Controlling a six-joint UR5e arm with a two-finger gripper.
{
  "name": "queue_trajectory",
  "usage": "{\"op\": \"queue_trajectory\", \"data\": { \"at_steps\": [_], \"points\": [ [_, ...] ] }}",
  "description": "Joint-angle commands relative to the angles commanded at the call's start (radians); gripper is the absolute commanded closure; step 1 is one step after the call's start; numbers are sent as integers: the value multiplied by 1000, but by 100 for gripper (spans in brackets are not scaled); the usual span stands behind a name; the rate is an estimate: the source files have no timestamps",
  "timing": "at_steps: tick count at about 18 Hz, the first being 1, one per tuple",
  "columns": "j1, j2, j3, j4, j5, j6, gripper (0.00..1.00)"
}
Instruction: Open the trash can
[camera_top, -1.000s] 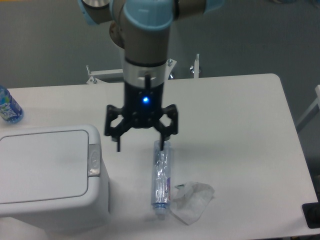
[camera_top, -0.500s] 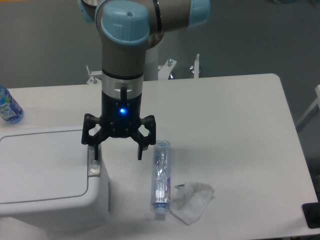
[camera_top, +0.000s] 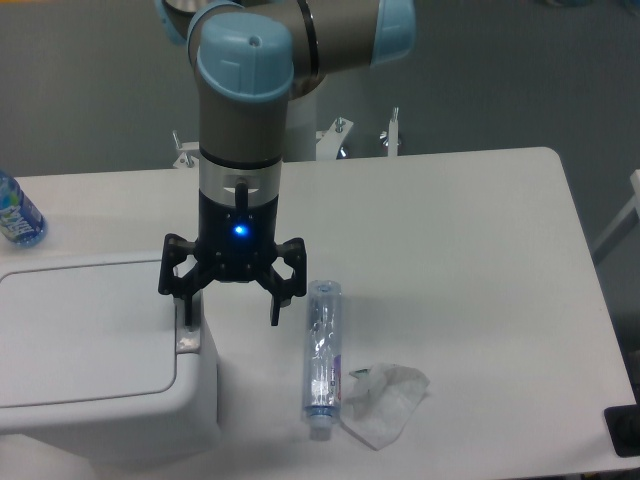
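1. At the near edge of the white table (camera_top: 480, 230) lies a crumpled clear plastic wrapper (camera_top: 387, 397), touching the cap end of a clear plastic bottle (camera_top: 322, 355) that lies on its side, its length running away from the camera.
2. The trash can (camera_top: 90, 350) fills the near left corner: a white bin with rounded corners, its flat lid down and closed, a small grey push-button strip (camera_top: 187, 322) at the right rim.
3. The gripper (camera_top: 231, 318) hangs tilted over that right rim, black, with a blue light lit on its body. Its fingers are spread wide; one fingertip (camera_top: 187, 320) is at the button strip, though contact cannot be told, and the other hangs past the bin's side, between bin and bottle. Nothing sits between them.
4. Farther back, at the left edge, stands a blue-labelled water bottle (camera_top: 17, 212), partly cut off.
5. Beyond the table's far edge a metal bracket (camera_top: 390, 130) shows behind the arm.
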Motion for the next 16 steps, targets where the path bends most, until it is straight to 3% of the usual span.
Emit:
{"op": "queue_trajectory", "data": {
  "at_steps": [9,16],
  "points": [
    [0,-12,34,0,2,-3,0],
    [96,18,72,0,5,11,0]
  ]
}}
